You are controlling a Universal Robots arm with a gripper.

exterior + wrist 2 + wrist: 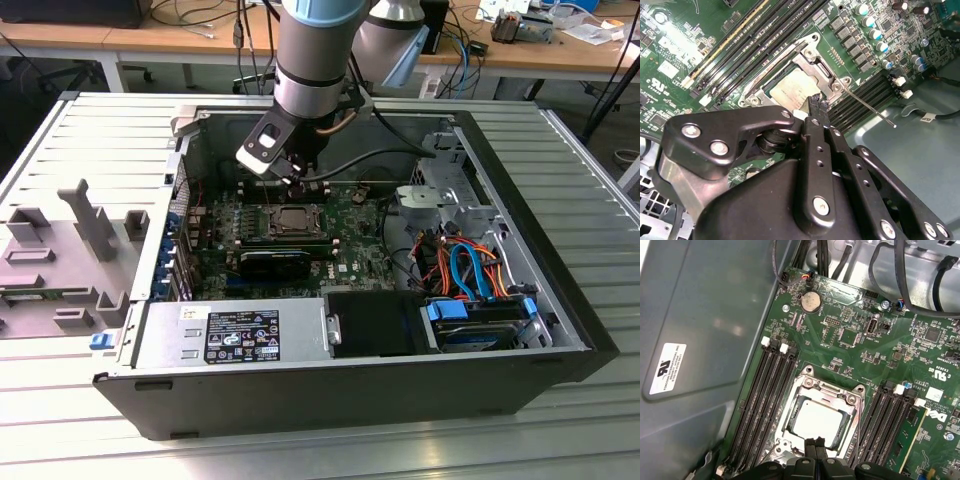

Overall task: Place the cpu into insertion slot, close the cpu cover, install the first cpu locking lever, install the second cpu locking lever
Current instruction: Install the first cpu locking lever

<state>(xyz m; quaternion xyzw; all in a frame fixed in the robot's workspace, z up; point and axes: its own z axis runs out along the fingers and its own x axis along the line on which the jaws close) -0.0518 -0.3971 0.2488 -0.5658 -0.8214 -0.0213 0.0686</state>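
**Hand (816,442) poised over seated cpu (817,421)**

We see the hand, fingertips pressed together, at one edge of the cpu. The cpu lies in the insertion slot (795,406), with the cpu cover (830,389) lying flat around it on the green motherboard (850,357).

We find the hand directly above the cpu cover (830,390). Memory slots (765,400) flank it on two sides. A grey case panel (705,340) rises just beside one bank. Black cables (897,275) drape over an edge of the motherboard (850,315), and a thin locking lever (871,107) juts outward.
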